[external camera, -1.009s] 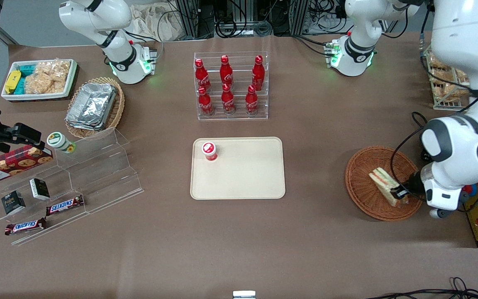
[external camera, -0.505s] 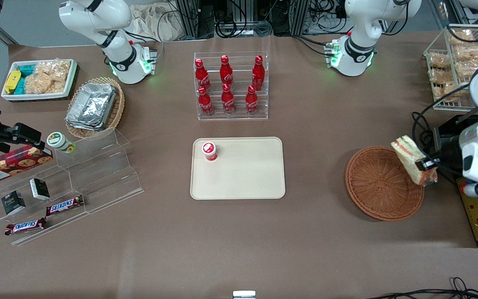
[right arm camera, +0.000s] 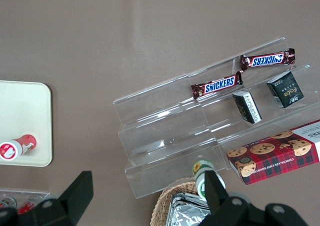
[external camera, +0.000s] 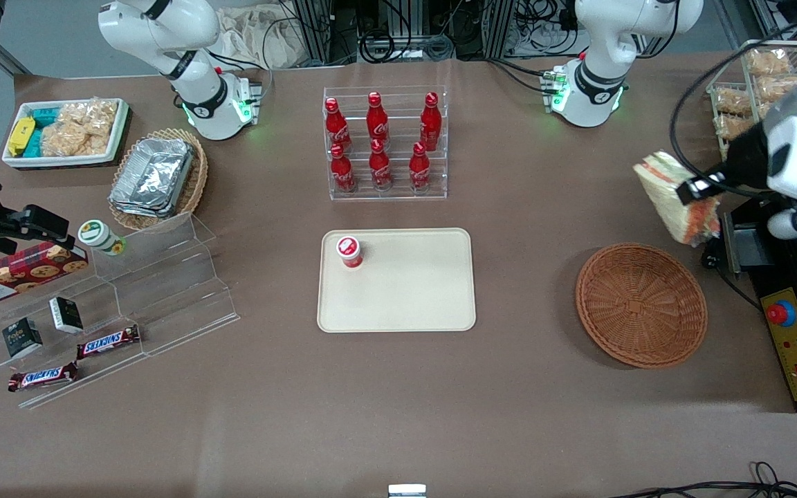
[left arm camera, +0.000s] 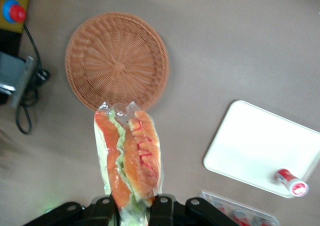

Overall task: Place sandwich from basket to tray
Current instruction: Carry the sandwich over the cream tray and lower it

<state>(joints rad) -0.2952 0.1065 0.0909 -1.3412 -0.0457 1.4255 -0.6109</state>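
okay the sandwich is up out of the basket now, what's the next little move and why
Probably carry it sideways toward the tray. The hand is shut on the sandwich, held high above the table and clear of the basket. The tray lies toward the parked arm's end, with only a small red cup in one corner, leaving bare room.

sandwich (external camera: pixel 675 198): now out of the basket (external camera: pixel 640 304), lifted clear, hanging above the desk toward its 1 o'clock
pincer (external camera: pixel 694 188): risen, still clamped on sandwich
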